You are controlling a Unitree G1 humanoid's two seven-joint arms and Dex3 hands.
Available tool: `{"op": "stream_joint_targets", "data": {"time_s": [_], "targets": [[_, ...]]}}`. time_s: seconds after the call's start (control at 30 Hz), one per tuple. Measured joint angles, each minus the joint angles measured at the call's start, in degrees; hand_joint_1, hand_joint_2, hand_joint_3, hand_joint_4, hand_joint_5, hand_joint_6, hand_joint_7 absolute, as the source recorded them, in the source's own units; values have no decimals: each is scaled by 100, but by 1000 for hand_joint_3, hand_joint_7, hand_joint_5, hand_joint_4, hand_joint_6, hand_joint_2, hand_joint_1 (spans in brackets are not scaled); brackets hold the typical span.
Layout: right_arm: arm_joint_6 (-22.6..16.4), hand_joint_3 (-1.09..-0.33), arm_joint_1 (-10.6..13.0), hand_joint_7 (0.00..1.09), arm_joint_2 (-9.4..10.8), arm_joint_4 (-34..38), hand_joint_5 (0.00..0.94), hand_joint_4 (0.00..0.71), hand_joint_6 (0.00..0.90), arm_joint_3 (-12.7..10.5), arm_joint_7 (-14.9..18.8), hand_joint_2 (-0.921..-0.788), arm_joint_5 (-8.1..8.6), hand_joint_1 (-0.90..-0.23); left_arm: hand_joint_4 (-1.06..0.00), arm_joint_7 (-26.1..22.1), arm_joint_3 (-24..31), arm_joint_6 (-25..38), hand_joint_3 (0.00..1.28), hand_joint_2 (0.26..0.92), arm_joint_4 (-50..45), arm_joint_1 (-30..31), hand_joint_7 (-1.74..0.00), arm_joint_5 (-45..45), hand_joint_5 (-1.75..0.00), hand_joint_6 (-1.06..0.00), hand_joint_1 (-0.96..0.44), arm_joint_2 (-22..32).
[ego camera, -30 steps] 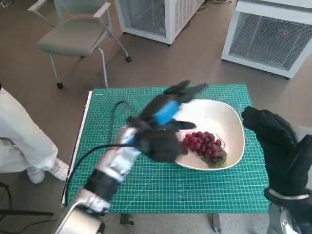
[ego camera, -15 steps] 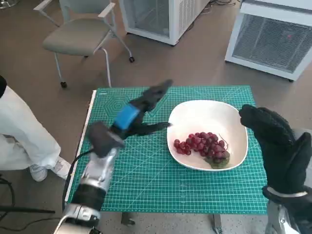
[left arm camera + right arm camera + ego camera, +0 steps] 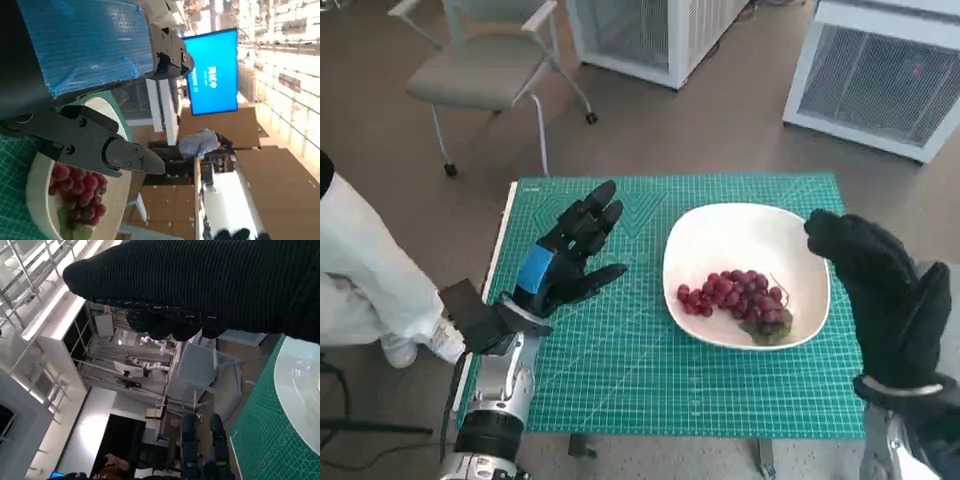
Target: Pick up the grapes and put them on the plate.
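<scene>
On the plate [image 3: 720, 240], grapes [image 3: 735, 297], left-wrist view: screen [image 3: 214, 71]

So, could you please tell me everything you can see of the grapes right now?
The grapes are a bunch of red, round berries lying flat inside the white plate, toward its near part. Something green, a leaf or stem end by its look, sits at the bunch's near right end. Only the plate touches them: the left hand is spread open above the green mat, and the right hand hangs beside the plate's right rim.
</scene>
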Motion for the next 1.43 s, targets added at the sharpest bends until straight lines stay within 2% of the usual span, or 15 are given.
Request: {"op": "stream_joint_targets", "data": {"time_s": [0.43, 0.87, 1.43], "targets": [[19, -597, -54, 923, -47, 41, 448, 272, 128, -3, 100, -921, 17, -520, -248, -111, -1, 101, 18, 920, -282, 130, -3, -62, -3, -337, -466, -75], [35, -598, -134, 922, -57, 89, 451, 269, 128, -10, 155, -921, 17, -520, -226, -184, 16, 405, 2, 915, -570, 245, -1, -133, 0, -337, -448, -83], [33, -596, -148, 922, -60, 137, 453, 268, 129, -55, 208, -921, 17, -523, -223, -188, -14, 466, 1, 916, -780, 385, 0, -113, 0, -338, -452, -89]]}}
